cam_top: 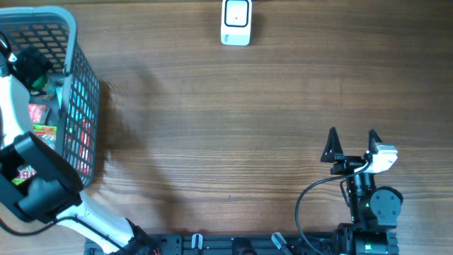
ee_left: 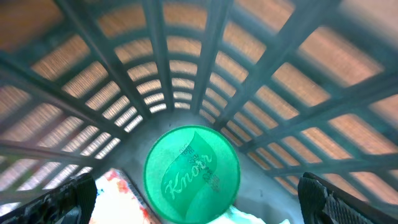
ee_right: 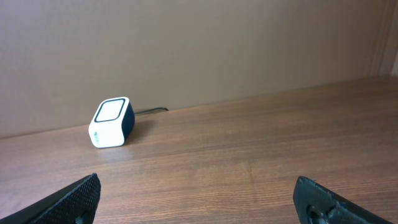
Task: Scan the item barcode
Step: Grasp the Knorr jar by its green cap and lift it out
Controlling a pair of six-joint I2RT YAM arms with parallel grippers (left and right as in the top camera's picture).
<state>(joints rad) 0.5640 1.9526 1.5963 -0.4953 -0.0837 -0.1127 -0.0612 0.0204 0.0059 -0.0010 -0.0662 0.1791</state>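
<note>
**Both pincers open, item in basket**

Our left pincer gapes wide inside the basket, pointed at a green Knorr lid. Our right pincer stands open and empty over the table, facing the scanner.

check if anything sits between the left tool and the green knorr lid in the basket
Nothing visible does. The green Knorr lid lies straight ahead of the open left tool, inside the basket; a red packet sits beside it.

The left end effector points down, jaws wide apart; the right end effector sits level, likewise.
</note>
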